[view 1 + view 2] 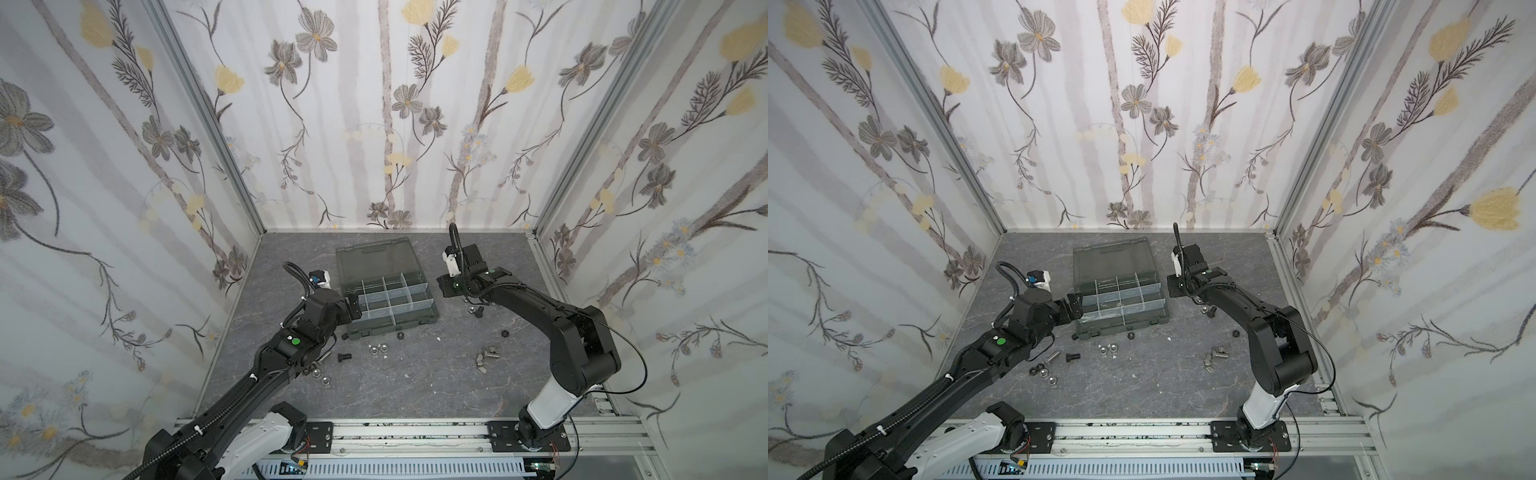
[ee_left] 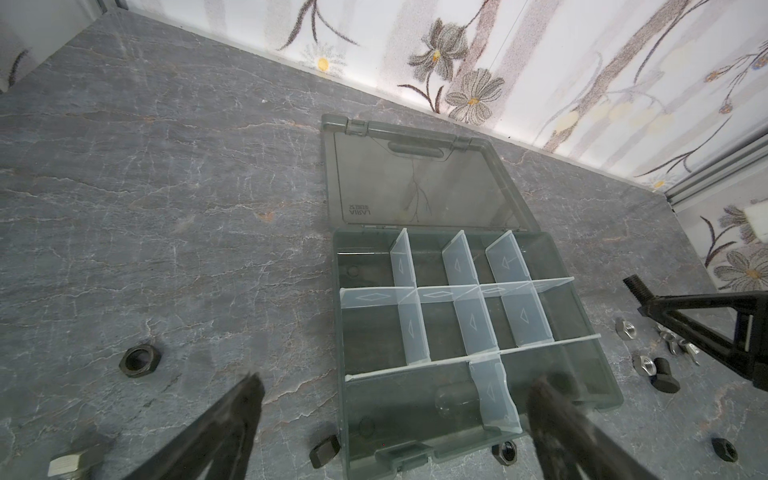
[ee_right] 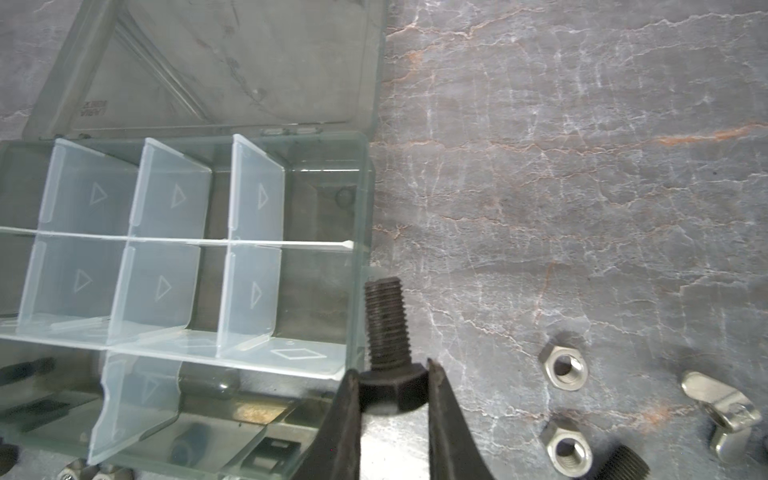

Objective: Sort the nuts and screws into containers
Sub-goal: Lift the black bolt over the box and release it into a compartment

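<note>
Right wrist view first: what does the right gripper (image 3: pixel 392 370) have? (Mia)

A black bolt (image 3: pixel 386 324). Its fingers (image 3: pixel 345 415) are clamped on the hex head. The threaded shank sticks out past the tips, just beside the right wall of the organizer box (image 3: pixel 358 216). Whether it clears the rim I can't tell. (Tom)

And the box itself? (Mia)

It sits on the grey tabletop (image 3: pixel 582 166) with its smoky lid (image 3: pixel 232 62) folded flat behind it. Pale dividers (image 3: pixel 255 199) split it into cells (image 3: pixel 320 291). (Tom)

Where's the left gripper (image 2: pixel 397 390)? (Mia)

In the left wrist view its fingers (image 2: pixel 224 424) are spread wide, gripping nothing, at the box's left wall toward the front. (Tom)

Any loose hardware? (Mia)

Near the held bolt, two silver hex nuts (image 3: pixel 563 368), a wing nut (image 3: pixel 721 411) and a stubby black screw (image 3: pixel 623 463) lie on the tabletop. In both top views a pair of silver nuts (image 1: pixel 374 350) and a black screw (image 1: pixel 344 356) lie in front of the box. More nuts (image 1: pixel 326 379) lie beside the left arm (image 1: pixel 266 365), and wing nuts (image 1: pixel 487 355) lie well apart, toward the right arm (image 1: pixel 561 324). (Tom)
</note>
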`<state>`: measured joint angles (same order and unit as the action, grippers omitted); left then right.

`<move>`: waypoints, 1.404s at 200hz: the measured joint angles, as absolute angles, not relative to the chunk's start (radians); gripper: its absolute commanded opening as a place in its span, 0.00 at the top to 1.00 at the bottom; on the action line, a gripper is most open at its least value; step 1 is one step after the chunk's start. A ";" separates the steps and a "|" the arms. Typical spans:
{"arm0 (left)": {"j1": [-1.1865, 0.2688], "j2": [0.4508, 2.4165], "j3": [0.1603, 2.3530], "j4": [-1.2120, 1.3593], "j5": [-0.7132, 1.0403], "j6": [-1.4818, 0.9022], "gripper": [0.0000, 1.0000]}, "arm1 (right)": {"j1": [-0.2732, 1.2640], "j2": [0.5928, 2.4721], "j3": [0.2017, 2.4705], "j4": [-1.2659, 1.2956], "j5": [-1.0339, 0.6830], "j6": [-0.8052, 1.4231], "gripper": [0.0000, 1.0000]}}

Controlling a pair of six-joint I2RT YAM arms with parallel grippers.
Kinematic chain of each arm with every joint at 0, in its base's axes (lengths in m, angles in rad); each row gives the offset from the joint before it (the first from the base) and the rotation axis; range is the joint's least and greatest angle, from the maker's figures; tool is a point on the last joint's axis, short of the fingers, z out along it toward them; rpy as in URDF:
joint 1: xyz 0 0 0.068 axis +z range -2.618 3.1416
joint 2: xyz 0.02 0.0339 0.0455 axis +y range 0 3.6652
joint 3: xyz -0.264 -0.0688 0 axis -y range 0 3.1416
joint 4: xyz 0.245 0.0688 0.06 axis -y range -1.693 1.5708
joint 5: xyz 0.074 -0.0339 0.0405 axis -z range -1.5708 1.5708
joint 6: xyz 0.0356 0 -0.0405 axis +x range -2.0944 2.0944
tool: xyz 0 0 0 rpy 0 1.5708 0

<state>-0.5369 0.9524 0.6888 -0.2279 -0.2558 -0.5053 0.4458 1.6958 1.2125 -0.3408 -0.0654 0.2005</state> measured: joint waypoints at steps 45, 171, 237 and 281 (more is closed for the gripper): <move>-0.537 0.921 0.675 -0.260 -0.251 -0.519 0.00 | 0.499 1.710 1.236 -0.340 -0.109 0.201 0.89; -0.536 1.029 0.702 -0.366 -0.317 -0.590 0.00 | 0.542 1.872 1.307 -0.305 -0.173 0.205 0.83; -0.509 1.065 0.765 -0.441 -0.343 -0.620 0.00 | 0.537 1.897 1.320 -0.291 -0.176 0.204 0.64; -0.458 1.040 0.867 -0.545 -0.333 -0.628 0.09 | 0.536 1.806 1.200 -0.177 -0.176 0.262 0.56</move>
<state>-0.4580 1.0405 0.8665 -0.5449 -0.3332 -0.6285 0.5358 1.8061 1.2003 -0.1772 -0.1764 0.2623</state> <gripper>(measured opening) 0.959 0.435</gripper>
